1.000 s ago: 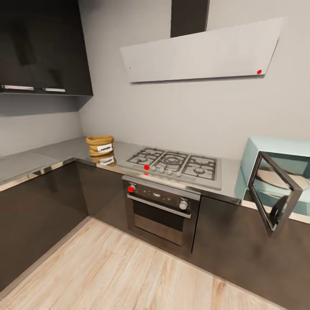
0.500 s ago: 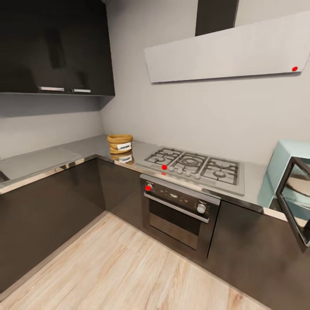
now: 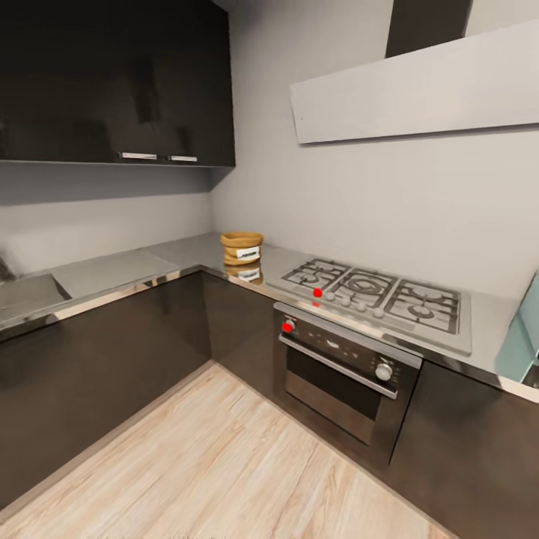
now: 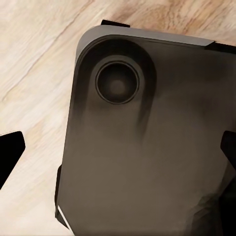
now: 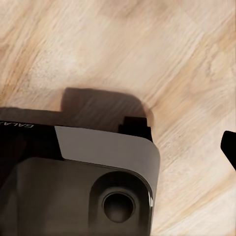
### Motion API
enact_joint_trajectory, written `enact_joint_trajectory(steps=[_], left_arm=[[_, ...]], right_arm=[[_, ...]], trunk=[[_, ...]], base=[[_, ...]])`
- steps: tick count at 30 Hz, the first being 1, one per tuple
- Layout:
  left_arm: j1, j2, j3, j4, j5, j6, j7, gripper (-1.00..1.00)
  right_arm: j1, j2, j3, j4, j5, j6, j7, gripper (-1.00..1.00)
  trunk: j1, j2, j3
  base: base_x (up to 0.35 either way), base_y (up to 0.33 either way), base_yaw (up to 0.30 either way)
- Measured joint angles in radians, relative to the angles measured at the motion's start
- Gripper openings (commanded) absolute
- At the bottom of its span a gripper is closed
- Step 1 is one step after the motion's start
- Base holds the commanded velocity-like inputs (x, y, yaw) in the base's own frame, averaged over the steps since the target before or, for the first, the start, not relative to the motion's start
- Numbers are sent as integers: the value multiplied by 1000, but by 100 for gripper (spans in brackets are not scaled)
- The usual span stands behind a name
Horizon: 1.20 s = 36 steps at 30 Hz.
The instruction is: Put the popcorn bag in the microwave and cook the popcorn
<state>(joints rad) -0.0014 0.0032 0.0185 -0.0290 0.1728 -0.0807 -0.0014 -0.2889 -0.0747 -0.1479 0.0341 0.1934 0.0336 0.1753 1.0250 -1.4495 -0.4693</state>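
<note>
Where cabinets corner, glossy countertop (image 3: 112, 271)

The countertop (image 3: 120, 266) runs in an L along two walls. The popcorn bag (image 3: 241, 248) stands on it near the inner corner — close to the front edge, left of the hob (image 3: 378, 293). The built-in oven (image 3: 340, 374) sits directly below the hob. At the far right edge a sliver of the microwave (image 3: 524, 333) rests on the countertop. Wall cabinets (image 3: 112, 82) hang above the left run — the extractor hood (image 3: 419, 90) above the hob.
</note>
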Motion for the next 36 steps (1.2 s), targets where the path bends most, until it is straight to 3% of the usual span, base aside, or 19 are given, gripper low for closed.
enact_joint_trajectory(steps=[9, 20, 36], left_arm=[[0, -1, -1, 0, 0, 0, 0, 100], [0, 0, -2, 0, 0, 0, 0, 100], [0, 1, -4, 2, -2, 4, -9, 100]], right_arm=[[0, 1, 0, 0, 1, 0, 0, 100], [0, -4, 3, 0, 3, 3, 2, 100], [0, 3, 4, 0, 3, 4, 3, 100]], trunk=[[0, 0, 0], [0, 0, 0], [-1, 0, 0]], base=[[0, 0, 263], [14, 8, 24], [286, 179, 0]])
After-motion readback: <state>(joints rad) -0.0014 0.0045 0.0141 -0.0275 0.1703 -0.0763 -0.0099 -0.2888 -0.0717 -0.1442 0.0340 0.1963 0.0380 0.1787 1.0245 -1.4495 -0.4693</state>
